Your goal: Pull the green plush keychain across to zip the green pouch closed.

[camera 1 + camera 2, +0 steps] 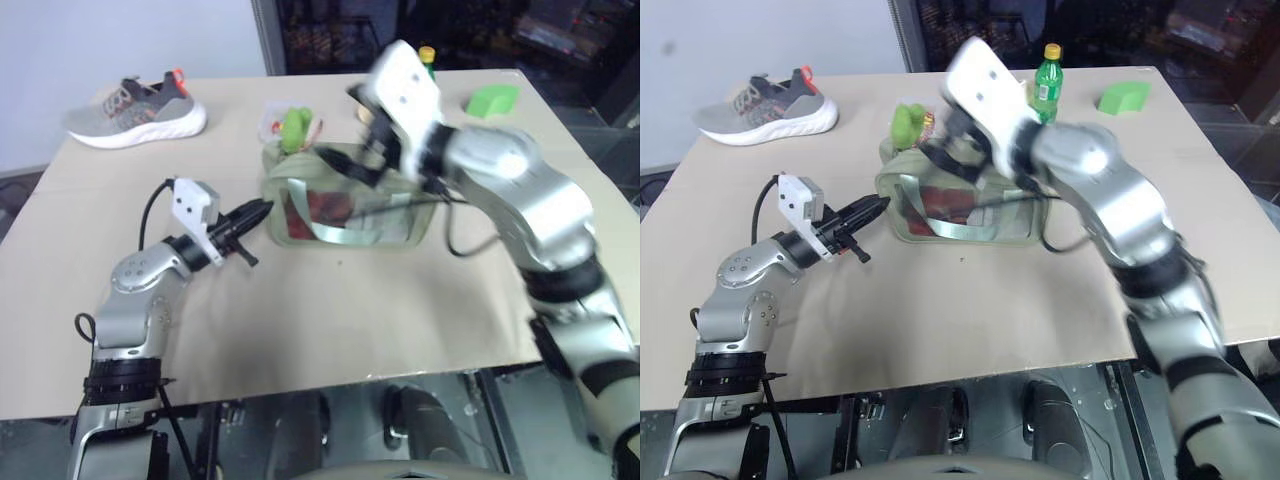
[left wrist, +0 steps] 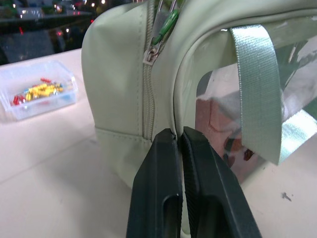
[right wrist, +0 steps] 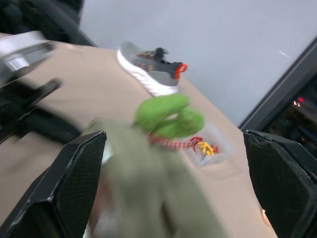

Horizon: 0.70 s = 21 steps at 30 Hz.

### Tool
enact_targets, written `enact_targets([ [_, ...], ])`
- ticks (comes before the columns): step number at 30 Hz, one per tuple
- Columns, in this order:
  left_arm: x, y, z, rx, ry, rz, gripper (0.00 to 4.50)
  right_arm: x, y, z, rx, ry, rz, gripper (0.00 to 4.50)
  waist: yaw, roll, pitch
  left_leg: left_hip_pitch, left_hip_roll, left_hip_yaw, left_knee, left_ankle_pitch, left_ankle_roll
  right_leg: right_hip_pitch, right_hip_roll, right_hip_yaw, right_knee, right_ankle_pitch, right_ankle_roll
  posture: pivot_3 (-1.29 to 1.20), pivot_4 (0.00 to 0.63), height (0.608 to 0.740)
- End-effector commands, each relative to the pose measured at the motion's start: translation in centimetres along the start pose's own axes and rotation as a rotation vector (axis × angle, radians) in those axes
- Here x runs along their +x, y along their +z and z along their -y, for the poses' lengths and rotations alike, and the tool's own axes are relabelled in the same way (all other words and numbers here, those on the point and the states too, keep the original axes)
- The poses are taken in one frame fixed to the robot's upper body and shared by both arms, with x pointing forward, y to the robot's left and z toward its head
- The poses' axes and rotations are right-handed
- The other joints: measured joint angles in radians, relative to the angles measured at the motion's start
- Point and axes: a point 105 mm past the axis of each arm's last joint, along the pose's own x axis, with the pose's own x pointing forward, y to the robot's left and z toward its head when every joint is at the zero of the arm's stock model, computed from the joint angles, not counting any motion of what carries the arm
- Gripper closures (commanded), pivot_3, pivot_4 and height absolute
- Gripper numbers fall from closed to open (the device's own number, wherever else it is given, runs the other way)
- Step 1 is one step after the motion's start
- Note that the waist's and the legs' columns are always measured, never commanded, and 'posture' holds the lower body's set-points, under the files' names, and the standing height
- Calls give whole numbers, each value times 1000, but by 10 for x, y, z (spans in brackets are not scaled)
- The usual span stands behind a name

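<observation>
The left pincer (image 2: 179, 144) is pressed shut, its two black fingers (image 2: 158, 188) meeting on the piped seam at the left end of the green pouch (image 1: 345, 205), right at the corner where the end panel joins the clear front panel; it is clamped on that edge of the pouch. Just beyond its tips the zipper runs up the end panel, and a light green strap (image 2: 255, 94) hangs down over the clear panel to one side of the fingers, with reddish contents showing behind the plastic. Off to the other side of this pincer, well apart from it, a small clear box (image 2: 37, 94) of colourful bits lies on the tabletop (image 1: 330, 320).

The right pincer (image 3: 173, 183) stands wide, its two fingers far apart and holding nothing. It hovers above the top of the pouch, pointing toward the pouch's left end. The green plush keychain (image 3: 171, 116) sits straight ahead of it, between the lines of its two fingers but beyond their tips, untouched, perched on the top left end of the pouch. A red-and-white cord shows just beneath the plush.

Farther past the keychain from the right pincer, a grey sneaker (image 1: 135, 110) with orange accents rests on the tabletop. Behind the right arm stand a green bottle (image 1: 1043, 82) with a yellow cap and a bright green block (image 1: 1124, 97)
</observation>
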Motion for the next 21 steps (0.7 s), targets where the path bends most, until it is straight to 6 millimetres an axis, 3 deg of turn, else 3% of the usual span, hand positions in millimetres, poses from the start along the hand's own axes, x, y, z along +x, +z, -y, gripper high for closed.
enact_targets([
  [1, 1, 14, 3, 66, -2, 42, 4452, 12, 16, 10, 111, -58, 6, 0, 3, 0, 0, -1, 0, 0, 0, 0, 0, 0, 0, -1, 0, 0, 0, 0, 150, 740],
  [6, 1, 13, 8, 77, 2, 49, 4452, 23, 11, 0, 222, -46, -28, 0, 1, 0, 0, -3, -1, 0, 0, 0, 0, 0, -2, -2, -3, 0, 0, 0, 150, 740],
  [16, 2, 12, 11, 79, 12, 55, 4452, 43, -11, 2, 370, -127, -80, 0, -2, 0, 0, -3, 0, -2, 0, 0, 0, -1, -1, -3, 0, 0, 0, 0, 150, 740],
  [19, 4, 12, 11, 81, 12, 59, 4500, 46, -17, 1, 384, -127, -90, 875, -2, 0, 0, -3, 0, -2, 0, 0, 0, -1, -1, -3, -1, 0, 0, 0, 150, 740],
  [21, 4, 12, 11, 80, 15, 60, 4500, 47, -16, -1, 388, -116, -80, 1894, -2, 0, 0, -4, 0, -2, 0, 0, 0, -1, -1, -3, -1, 0, 0, 0, 150, 740],
])
